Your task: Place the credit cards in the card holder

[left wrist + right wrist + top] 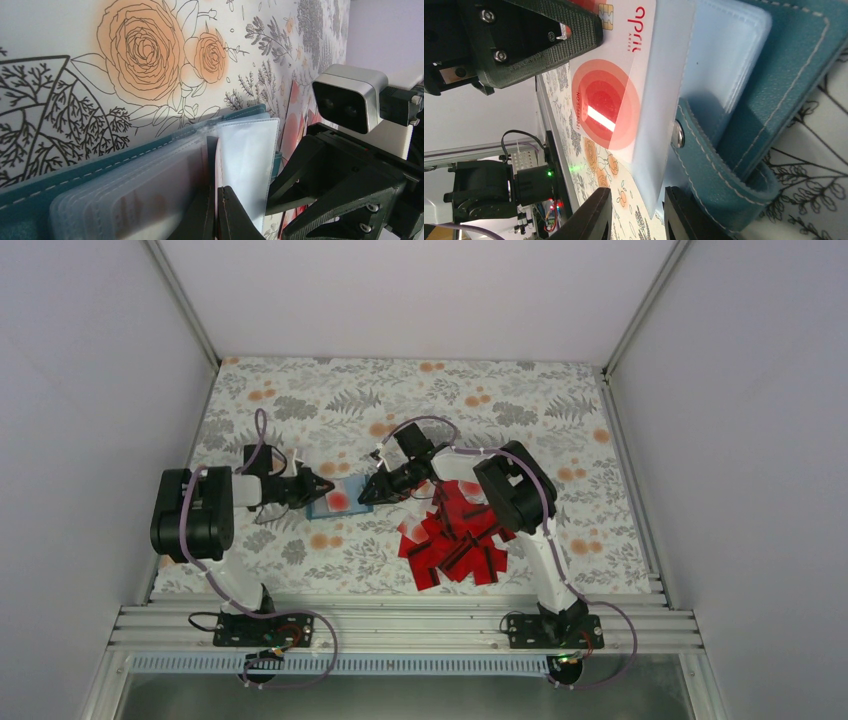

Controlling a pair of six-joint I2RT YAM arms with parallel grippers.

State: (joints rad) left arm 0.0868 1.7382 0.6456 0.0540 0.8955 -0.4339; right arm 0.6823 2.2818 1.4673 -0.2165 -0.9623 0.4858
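A: How much of the task can be counted as done?

B: Very little, it is judged. One white card with a red spot point(599, 100) is seen partly slid under a clear plastic pocket point(245, 165) of the teal-blue folding card holder point(322, 510). Its chip end is uncovered, so even this card is not yet seated.

A: Where is the holder placed?

B: It is laid open on the floral-patterned table point(400, 400), a little toward nine o'clock from the middle. A loose heap of red cards point(455, 545), some black-striped, is spread at about four o'clock from it, near but apart. That heap is what is left to be put away.

A: How are the grippers set?

B: The left gripper point(216, 192), at the holder's nine o'clock edge, is closed tight on one pocket leaf, which is held apart from the rest of the stack. The right gripper point(638, 195) is placed at the three o'clock edge. Its fingers are set a narrow way apart, with the card's lower corner and the pocket's edge between them. The card is not pinched.

A: Are other pockets filled?

B: Faint marks are seen through them, but nothing can be made out.
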